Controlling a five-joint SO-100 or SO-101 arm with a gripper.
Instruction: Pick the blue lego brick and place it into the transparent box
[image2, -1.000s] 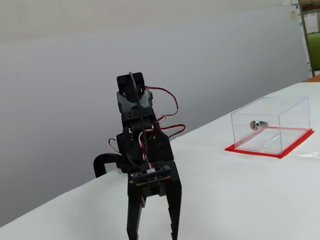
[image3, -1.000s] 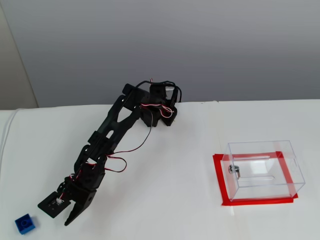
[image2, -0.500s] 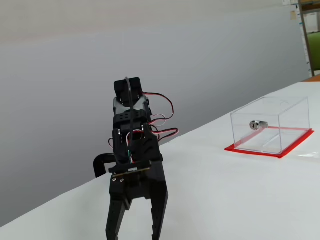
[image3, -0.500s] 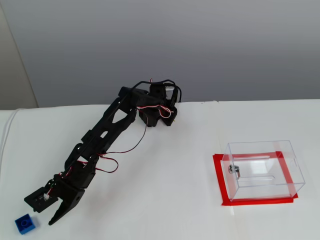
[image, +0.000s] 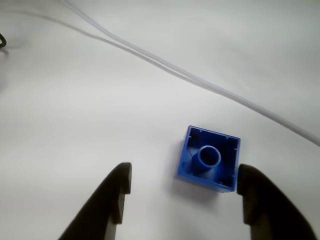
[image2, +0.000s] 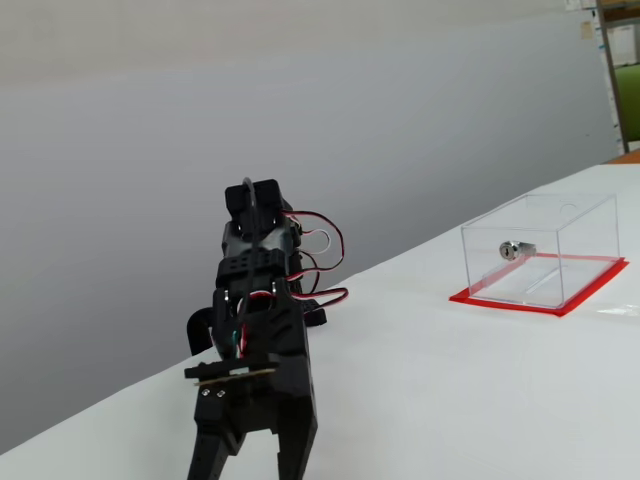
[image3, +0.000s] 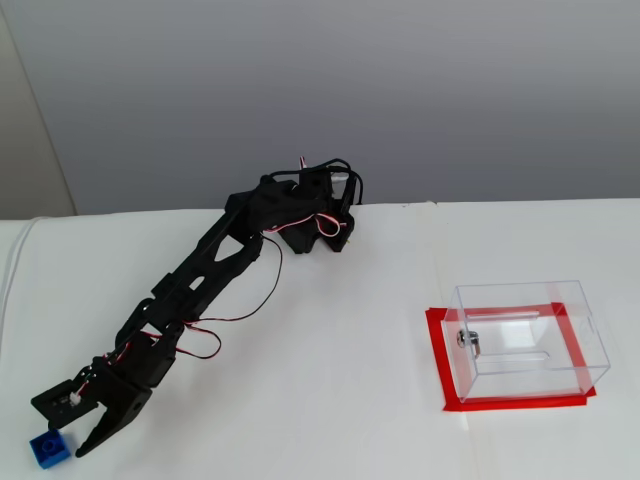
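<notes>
In the wrist view, the black two-finger gripper (image: 182, 200) is spread wide and holds nothing. Its left finger (image: 107, 200) stands well clear of the small bright blue plastic lego brick (image: 209, 158), while its right finger (image: 260, 202) sits just beside the brick's right edge. The brick lies hollow side up on the white tabletop (image: 100, 100), slightly skewed, off-centre toward the right finger, so a small shift right would centre it. Far right in a fixed view, the clear rectangular acrylic box on a red base (image3: 527, 340) stands well apart.

Glossy blue plastic brick (image: 209, 159) on a smooth matt white table (image3: 330, 400) — clear glossy box (image3: 527, 338).
</notes>
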